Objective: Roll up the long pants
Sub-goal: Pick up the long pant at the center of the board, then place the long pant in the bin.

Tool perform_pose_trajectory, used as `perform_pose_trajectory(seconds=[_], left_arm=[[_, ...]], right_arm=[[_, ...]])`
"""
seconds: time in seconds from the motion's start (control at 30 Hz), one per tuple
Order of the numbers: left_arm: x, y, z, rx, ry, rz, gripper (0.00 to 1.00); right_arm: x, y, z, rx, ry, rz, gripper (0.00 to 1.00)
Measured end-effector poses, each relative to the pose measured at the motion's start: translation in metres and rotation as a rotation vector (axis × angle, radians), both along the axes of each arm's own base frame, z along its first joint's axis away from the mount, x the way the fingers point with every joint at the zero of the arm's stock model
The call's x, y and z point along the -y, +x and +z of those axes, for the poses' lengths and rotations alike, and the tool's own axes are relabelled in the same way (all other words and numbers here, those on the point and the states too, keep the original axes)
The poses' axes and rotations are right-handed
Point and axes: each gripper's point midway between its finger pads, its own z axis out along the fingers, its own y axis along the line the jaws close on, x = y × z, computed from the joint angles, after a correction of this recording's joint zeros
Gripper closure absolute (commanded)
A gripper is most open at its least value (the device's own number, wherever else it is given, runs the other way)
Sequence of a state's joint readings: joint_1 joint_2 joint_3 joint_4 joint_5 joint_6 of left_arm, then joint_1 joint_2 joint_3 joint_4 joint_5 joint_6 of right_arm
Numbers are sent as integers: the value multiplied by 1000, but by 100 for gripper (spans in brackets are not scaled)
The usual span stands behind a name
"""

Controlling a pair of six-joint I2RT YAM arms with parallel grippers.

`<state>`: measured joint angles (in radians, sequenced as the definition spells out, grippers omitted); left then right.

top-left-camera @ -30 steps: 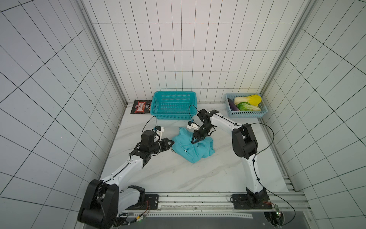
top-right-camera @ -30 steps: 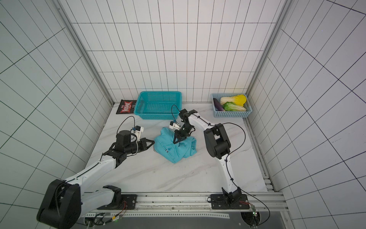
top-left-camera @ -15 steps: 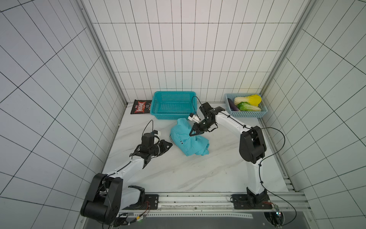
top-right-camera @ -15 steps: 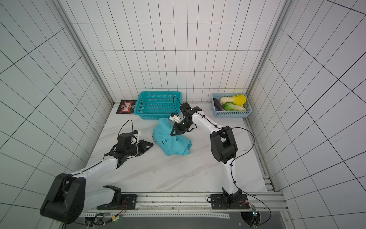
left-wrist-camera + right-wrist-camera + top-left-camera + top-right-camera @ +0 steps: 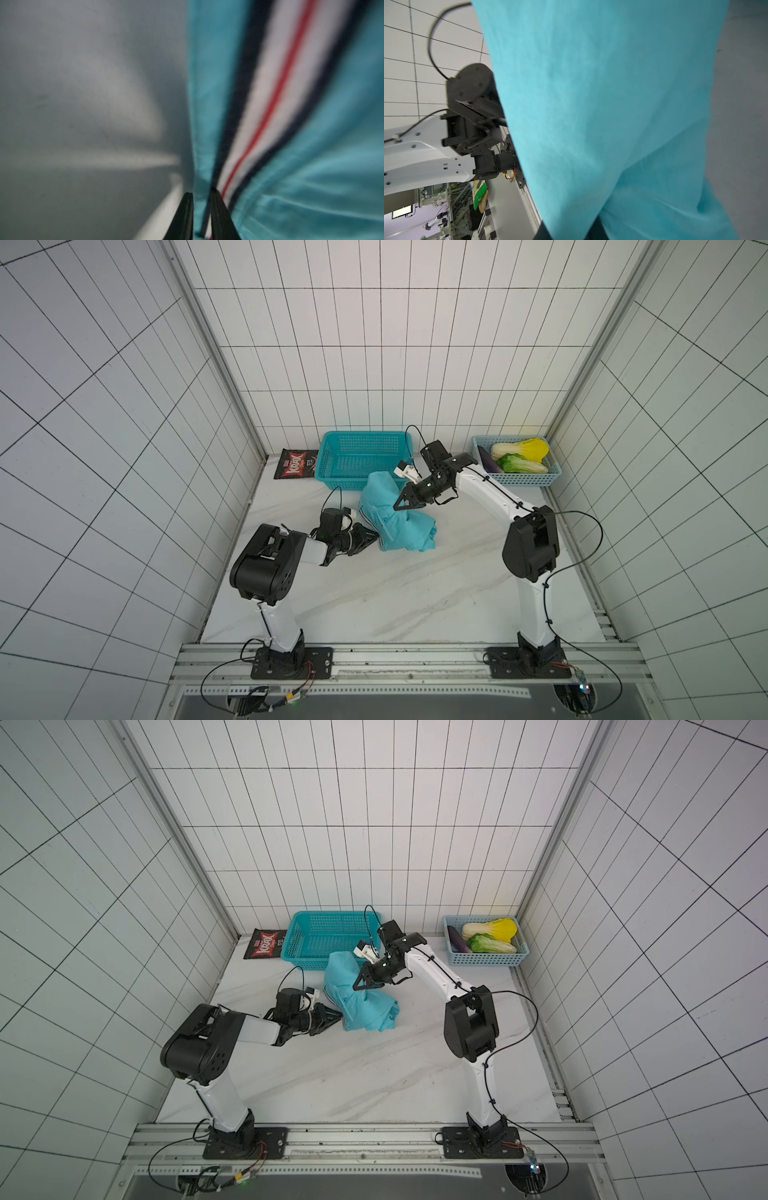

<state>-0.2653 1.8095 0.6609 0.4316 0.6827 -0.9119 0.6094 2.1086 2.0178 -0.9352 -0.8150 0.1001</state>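
Looking down in both top views, the long pants (image 5: 395, 518) (image 5: 361, 1006) sit as a crumpled heap in the middle of the desk (image 5: 374, 597), just in front of the teal perforated basket (image 5: 361, 456). The right arm (image 5: 486, 489) has its jaws pinching a fold at the top of the heap and holds it raised. The left arm (image 5: 316, 549) reaches the heap's edge low on the desk.

On the left wrist view, the jaws stand narrowly apart around the hem beside the striped waistband trim (image 5: 270, 93). Whether they clamp it I cannot tell.

On the right wrist view, teal cloth (image 5: 591, 104) drapes from the pressed jaws.

No roll shows yet, so I judge that spreading flat and all of the rolling remain.
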Motion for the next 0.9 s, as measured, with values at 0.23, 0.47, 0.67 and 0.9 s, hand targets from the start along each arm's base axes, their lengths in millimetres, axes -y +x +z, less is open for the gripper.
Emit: perform_pose_trajectory(seconds=[0.23,0.47,0.67,0.9], left_arm=[[32,76,112,262,-63,-4,80],[53,165,211,477,-101,-18,81],[40,245,200,490,-97,34,78],[-17,307,168,428,-68,136,59]], right_arm=[[-23,27,117,255,182,15,100],[-22,62,170,506,281,-27,100],[-23,138,148,784,224,-106,100],[-35,215,68,995,122,-116,100]])
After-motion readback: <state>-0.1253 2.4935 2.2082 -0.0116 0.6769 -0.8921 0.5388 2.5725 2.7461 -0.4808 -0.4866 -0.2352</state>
